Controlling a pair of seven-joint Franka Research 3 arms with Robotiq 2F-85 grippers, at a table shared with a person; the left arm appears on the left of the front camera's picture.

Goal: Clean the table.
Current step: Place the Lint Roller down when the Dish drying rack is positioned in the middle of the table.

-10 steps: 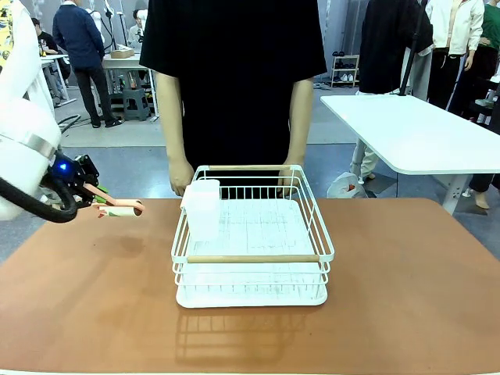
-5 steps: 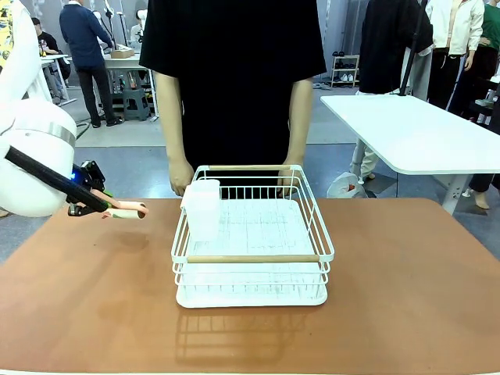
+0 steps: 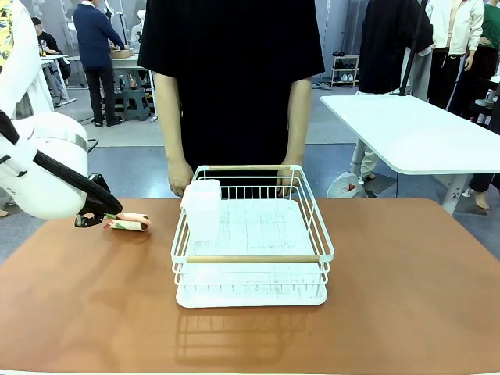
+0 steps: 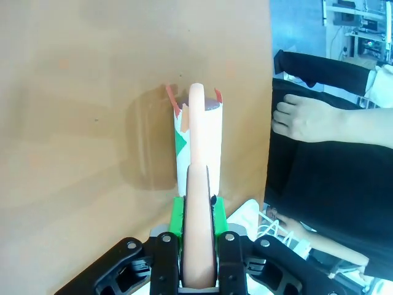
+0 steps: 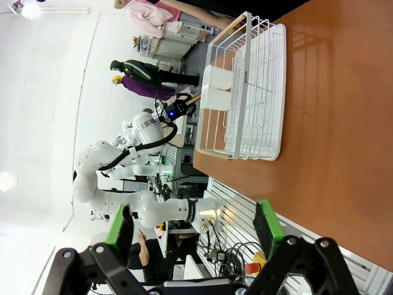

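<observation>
Left gripper (image 3: 109,222) — jaw state unclear, at a paper tube (image 3: 129,226) lying on the table (image 3: 406,289). Right gripper (image 5: 195,236) — fingers spread, empty. White wire rack (image 3: 251,242) — mid-table.

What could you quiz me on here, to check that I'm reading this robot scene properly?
1. True or false: the white wire rack is empty.
2. Pick one. The right gripper is: A) open, with nothing between its pads; B) shut on a cup; C) shut on a cloth.
3. Fill in: seen from the front, the pink, white and green tube by the left gripper is on the rack's ___ side.

Key: 1. False, a white container stands at its left side. 2. A. 3. Left.
</observation>
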